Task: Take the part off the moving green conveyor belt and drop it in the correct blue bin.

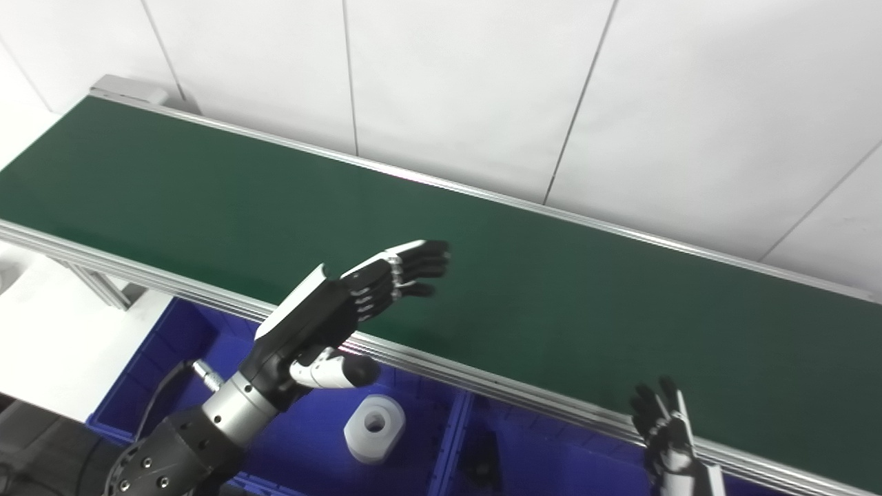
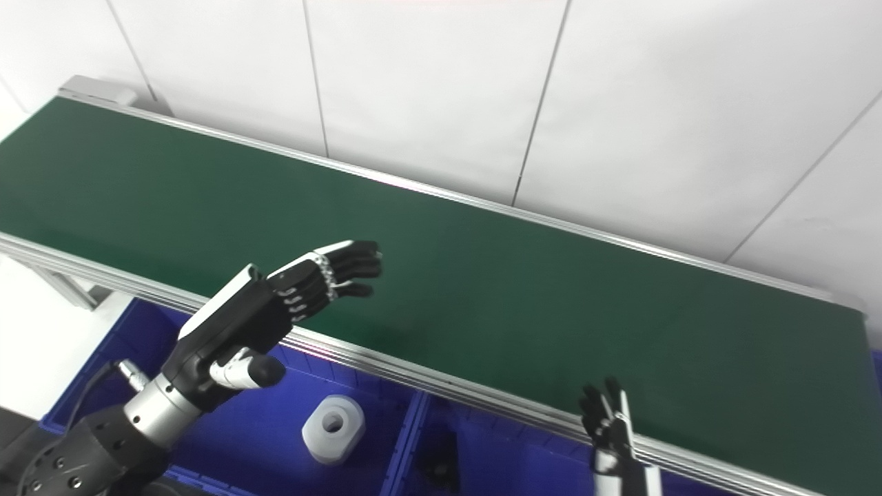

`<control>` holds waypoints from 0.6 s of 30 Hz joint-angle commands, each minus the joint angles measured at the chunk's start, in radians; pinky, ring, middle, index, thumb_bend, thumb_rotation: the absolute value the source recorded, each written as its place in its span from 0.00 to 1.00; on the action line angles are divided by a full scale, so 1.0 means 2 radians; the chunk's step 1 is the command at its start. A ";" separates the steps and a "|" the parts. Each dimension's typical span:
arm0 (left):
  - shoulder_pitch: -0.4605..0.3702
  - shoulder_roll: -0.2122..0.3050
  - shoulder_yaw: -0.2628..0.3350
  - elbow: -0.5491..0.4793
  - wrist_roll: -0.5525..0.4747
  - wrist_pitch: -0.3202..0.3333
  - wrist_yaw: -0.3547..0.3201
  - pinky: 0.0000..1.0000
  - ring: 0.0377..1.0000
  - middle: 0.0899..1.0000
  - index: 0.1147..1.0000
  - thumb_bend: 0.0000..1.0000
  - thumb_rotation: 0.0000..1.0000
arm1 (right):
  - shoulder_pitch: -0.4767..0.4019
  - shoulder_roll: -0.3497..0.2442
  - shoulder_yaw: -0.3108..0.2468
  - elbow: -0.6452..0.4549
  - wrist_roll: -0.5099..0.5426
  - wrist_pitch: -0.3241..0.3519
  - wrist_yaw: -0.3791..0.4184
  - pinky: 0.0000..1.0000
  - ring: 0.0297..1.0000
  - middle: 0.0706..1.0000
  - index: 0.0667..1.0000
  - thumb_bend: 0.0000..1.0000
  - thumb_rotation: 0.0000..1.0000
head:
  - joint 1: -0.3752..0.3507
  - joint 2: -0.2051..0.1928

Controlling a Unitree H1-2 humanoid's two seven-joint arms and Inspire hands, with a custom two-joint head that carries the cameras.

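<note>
L arm enters from the bottom-left corner, black forearm w/ silver wrist cuff, angled up and to the right. Left hand (image 1: 324,320) is raised over the near rail of the conveyor, palm side facing right, fingers (image 1: 413,265) stretched out nearly straight and slightly apart, reaching over the near part of the green belt (image 1: 551,289). Thumb sticks out lower down toward the right, over the bin. Hand is spread wide, holding nothing, touching nothing visible.

R arm barely in frame at bottom right. Right hand (image 1: 665,430) points upward, fingers extended and a bit apart, tips in front of the near rail (image 1: 524,396). Nothing in its grasp; only the upper part of the hand shows, rest cut off by the frame edge.

Below the rail, nearest the robot: blue bins. Left blue bin (image 1: 165,344) holds a white cylindrical part (image 1: 374,427) w/ a center hole, lying on the bin floor near the divider, below and to the right of the L thumb. Right blue bin (image 1: 551,448), just beside it, has a small dark object (image 1: 482,458) near its left wall; too dim to ID.

Belt surface itself runs diagonally from far left to near right, no part visible on it. Far rail (image 1: 482,195) runs along a white paneled wall (image 1: 482,89).
</note>
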 commanded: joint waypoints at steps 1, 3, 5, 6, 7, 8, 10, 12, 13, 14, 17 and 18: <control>0.004 0.005 0.001 0.006 -0.001 -0.009 0.006 0.92 0.92 0.92 0.93 0.85 0.76 | 0.002 0.014 0.011 -0.021 -0.021 0.004 -0.009 0.90 0.90 0.89 0.98 0.84 1.00 | -0.023 0.004; 0.009 0.009 -0.003 0.020 0.010 -0.009 0.004 0.93 0.93 0.93 0.94 0.83 0.75 | 0.002 0.024 0.021 -0.024 -0.038 0.007 -0.015 0.89 0.90 0.89 0.98 0.84 1.00 | -0.046 0.009; 0.010 0.015 -0.004 0.027 0.013 -0.007 0.001 0.94 0.94 0.94 0.95 0.84 0.74 | 0.002 0.032 0.031 -0.027 -0.049 0.012 -0.019 0.89 0.90 0.90 0.98 0.83 1.00 | -0.061 0.013; 0.010 0.017 -0.004 0.031 0.012 -0.007 0.000 0.94 0.95 0.95 0.95 0.83 0.73 | 0.002 0.037 0.036 -0.029 -0.053 0.015 -0.020 0.90 0.91 0.90 0.99 0.82 1.00 | -0.072 0.017; 0.009 0.018 -0.006 0.034 0.009 -0.004 -0.001 0.95 0.96 0.96 0.96 0.83 0.72 | 0.002 0.039 0.039 -0.030 -0.054 0.017 -0.022 0.90 0.91 0.90 0.99 0.79 1.00 | -0.072 0.017; 0.007 0.020 -0.006 0.035 0.006 0.000 -0.002 0.97 0.97 0.97 0.96 0.82 0.71 | 0.001 0.043 0.042 -0.032 -0.057 0.019 -0.024 0.90 0.91 0.91 1.00 0.78 1.00 | -0.081 0.023; 0.006 0.019 -0.009 0.032 0.009 0.007 0.002 0.98 0.99 0.99 0.98 0.83 0.71 | 0.000 0.050 0.048 -0.035 -0.059 0.023 -0.027 0.91 0.91 0.91 1.00 0.76 1.00 | -0.088 0.029; 0.007 0.011 -0.010 0.026 0.018 0.013 0.010 0.97 0.98 0.99 0.98 0.83 0.72 | 0.000 0.054 0.054 -0.039 -0.061 0.026 -0.028 0.92 0.92 0.91 1.00 0.78 1.00 | -0.095 0.034; 0.007 0.006 -0.010 0.022 0.021 0.016 0.015 0.96 0.97 0.98 0.97 0.83 0.73 | 0.000 0.057 0.056 -0.041 -0.061 0.027 -0.029 0.93 0.92 0.91 1.00 0.77 1.00 | -0.099 0.037; 0.007 0.004 -0.010 0.019 0.023 0.019 0.019 0.96 0.98 0.99 0.97 0.83 0.73 | 0.000 0.058 0.058 -0.042 -0.061 0.027 -0.030 0.93 0.92 0.91 1.00 0.77 1.00 | -0.099 0.037; 0.017 -0.021 -0.017 0.005 0.049 0.023 0.039 0.93 0.97 0.98 0.96 0.83 0.74 | 0.001 0.063 0.063 -0.045 -0.065 0.029 -0.034 0.93 0.92 0.91 1.00 0.78 1.00 | -0.100 0.038; 0.020 -0.029 -0.020 0.000 0.055 0.026 0.045 0.94 0.98 0.99 0.97 0.82 0.75 | 0.001 0.063 0.064 -0.045 -0.065 0.029 -0.035 0.92 0.93 0.92 1.00 0.79 1.00 | -0.100 0.038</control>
